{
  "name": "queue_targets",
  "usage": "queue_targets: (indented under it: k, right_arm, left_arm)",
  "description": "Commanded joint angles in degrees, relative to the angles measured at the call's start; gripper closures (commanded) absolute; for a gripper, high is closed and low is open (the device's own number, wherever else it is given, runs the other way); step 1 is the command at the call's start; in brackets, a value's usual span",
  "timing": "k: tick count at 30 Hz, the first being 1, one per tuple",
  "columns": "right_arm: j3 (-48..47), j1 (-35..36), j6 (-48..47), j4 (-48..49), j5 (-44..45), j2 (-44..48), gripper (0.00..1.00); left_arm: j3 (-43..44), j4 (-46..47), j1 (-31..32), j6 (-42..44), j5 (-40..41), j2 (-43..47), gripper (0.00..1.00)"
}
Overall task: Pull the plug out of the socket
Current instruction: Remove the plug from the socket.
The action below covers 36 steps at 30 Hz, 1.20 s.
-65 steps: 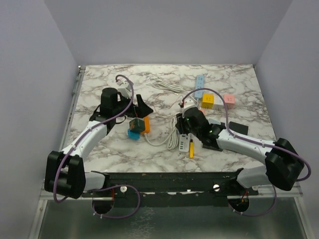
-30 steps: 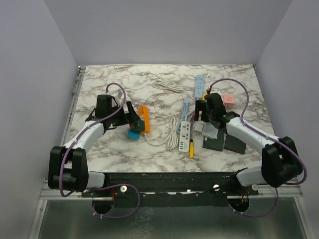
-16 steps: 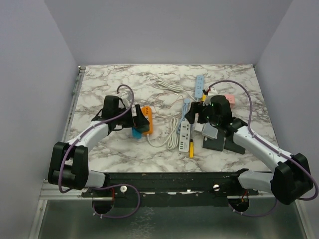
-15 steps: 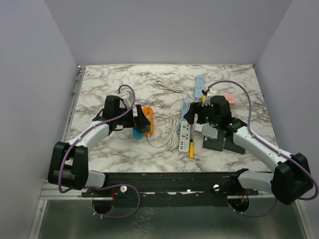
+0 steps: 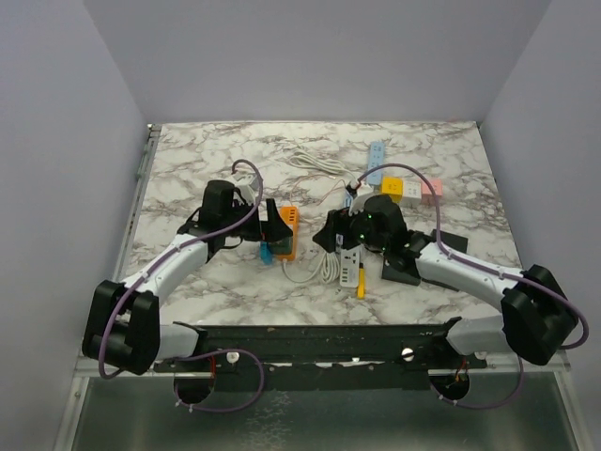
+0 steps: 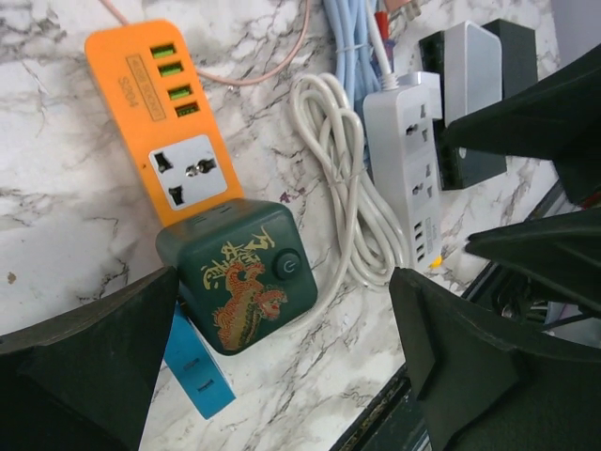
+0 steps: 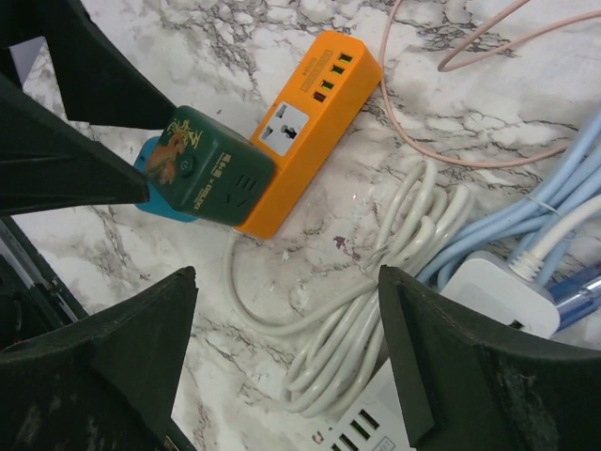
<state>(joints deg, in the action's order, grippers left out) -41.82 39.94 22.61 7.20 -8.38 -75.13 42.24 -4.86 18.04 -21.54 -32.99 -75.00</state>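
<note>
From the left wrist, my left pincer (image 6: 284, 282) stands wide with nothing held. The green cube plug (image 6: 246, 272) sits between its fingers, seated on the orange power strip (image 6: 160, 113) at the end away from the USB ports. A blue piece (image 6: 197, 371) pokes out underneath. I judge the step in hand to be the grasp. I should close squarely on the cube's two flat sides, clear of its round button, then pull straight off the strip's face. A sideways pull may bind the pins.

From the right wrist, my right pincer (image 7: 286, 272) also gapes wide and empty above the coiled white cord (image 7: 366, 282), near the strip but apart from it. The strip looks light and would likely lift with the plug, so I would press down on its bare USB end first.

From above, the table (image 5: 188, 160) is smooth white marble with grey veins, so loose things may slide. A white power strip (image 5: 349, 268) lies just beside my right pincer. Plain pale lilac walls (image 5: 310, 56) close in on three sides.
</note>
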Motion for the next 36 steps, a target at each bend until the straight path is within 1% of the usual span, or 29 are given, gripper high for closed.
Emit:
queue_targets:
  k: [1, 4, 7, 9, 13, 15, 17, 18, 22, 25, 28, 31, 36]
  right_arm:
    - [-1.0, 2.94, 4.75, 5.41, 0.77, -3.39, 0.18]
    - [-1.81, 4.25, 5.42, 7.66, 0.27, -5.88, 0.18]
    - [-1.5, 6.27, 3.66, 11.03, 0.24, -7.11, 0.18]
    - [-1.86, 7.07, 3.34, 11.5, 0.59, -7.66, 0.18]
    - [-3.11, 7.85, 3.07, 11.16, 2.1, -8.33, 0.18]
    - [-3.77, 7.96, 3.17, 10.88, 2.85, -8.81, 0.18]
    - [-4.63, 7.96, 3.27, 10.17, 3.04, -9.64, 0.18]
    - [-4.93, 7.96, 3.31, 9.96, 3.11, -9.94, 0.19]
    - [-5.45, 7.96, 3.4, 9.39, 3.42, -10.04, 0.19]
    - [-6.08, 7.96, 2.9, 8.19, 4.25, -9.93, 0.18]
    - [-6.7, 7.96, 2.3, 7.35, 4.59, -10.02, 0.18]
    - [-7.59, 7.96, 1.96, 6.62, 4.37, -10.29, 0.18]
    - [-7.36, 7.96, 2.0, 6.63, 4.08, -10.08, 0.18]
  left_arm:
    - [-0.6, 0.95, 0.32, 1.05, 1.74, 2.68, 0.01]
    - [-0.29, 1.25, 0.44, 0.31, -2.68, 0.01, 0.01]
    - [0.35, 1.26, 0.42, 0.37, -1.5, 0.11, 0.01]
    - [0.6, 1.23, 0.46, 1.23, 2.26, 2.78, 0.01]
    - [-0.36, 1.25, 0.37, 2.5, 10.54, 10.86, 0.01]
    - [-2.02, 1.1, 0.33, 0.81, 15.72, 14.58, 0.01]
    - [-4.52, -0.56, 0.34, -3.44, 22.14, 17.39, 0.01]
    - [-5.96, -1.36, 0.34, -5.57, 23.5, 18.27, 0.01]
    - [-12.75, -1.49, 0.44, -12.49, 21.31, 21.64, 0.01]
    - [-16.71, -1.49, 0.47, -14.08, 19.94, 26.02, 0.01]
    - [-18.64, -0.39, 0.63, -15.86, 18.0, 29.15, 0.01]
    - [-19.51, -0.18, 0.65, -16.69, 17.47, 29.54, 0.01]
    - [-19.25, 0.52, 1.07, -16.1, 17.46, 25.98, 0.03]
